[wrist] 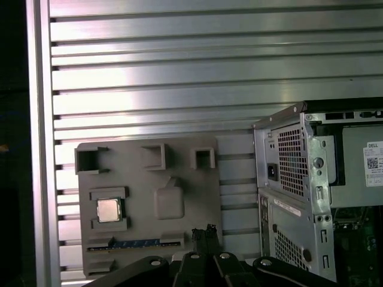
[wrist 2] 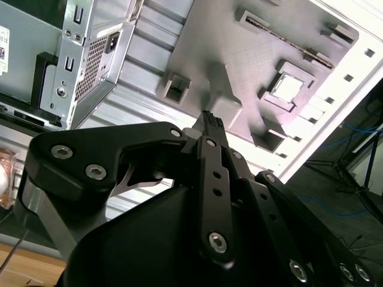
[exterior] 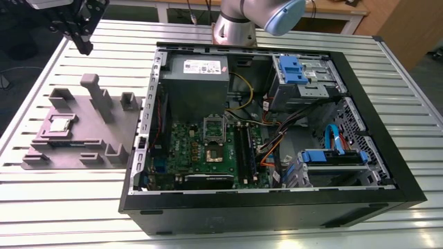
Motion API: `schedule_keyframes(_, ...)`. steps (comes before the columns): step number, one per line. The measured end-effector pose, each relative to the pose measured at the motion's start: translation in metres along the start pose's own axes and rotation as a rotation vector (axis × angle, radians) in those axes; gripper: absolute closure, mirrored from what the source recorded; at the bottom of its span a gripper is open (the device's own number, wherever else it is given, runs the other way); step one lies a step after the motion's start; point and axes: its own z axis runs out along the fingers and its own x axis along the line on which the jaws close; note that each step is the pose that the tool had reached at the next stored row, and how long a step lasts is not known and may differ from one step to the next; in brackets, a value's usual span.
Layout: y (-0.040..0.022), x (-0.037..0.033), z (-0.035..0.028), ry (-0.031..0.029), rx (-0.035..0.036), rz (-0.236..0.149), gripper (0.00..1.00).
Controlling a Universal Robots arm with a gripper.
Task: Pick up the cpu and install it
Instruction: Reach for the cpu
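The cpu [exterior: 61, 124] [wrist: 108, 210] [wrist 2: 288, 88] is being seen lying flat in a square recess of the grey fixture plate [exterior: 97, 137], which is being borne by the slatted table [exterior: 62, 207] at the exterior view's left of the open computer case [exterior: 277, 210]. The gripper [exterior: 84, 49] [wrist 2: 209, 121] is being seen above the plate's far edge, well apart from the cpu, clenched on nothing.

Robotics lab: robot arm [exterior: 239, 23] at slatted aluminium bench [exterior: 69, 207] with opened computer case [exterior: 263, 212]
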Motion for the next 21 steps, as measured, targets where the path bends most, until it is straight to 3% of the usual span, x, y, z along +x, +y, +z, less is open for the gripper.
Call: schedule_keyframes(21,-0.0003,0.0044,-0.0001,0.0,0.0,0.0,0.9)
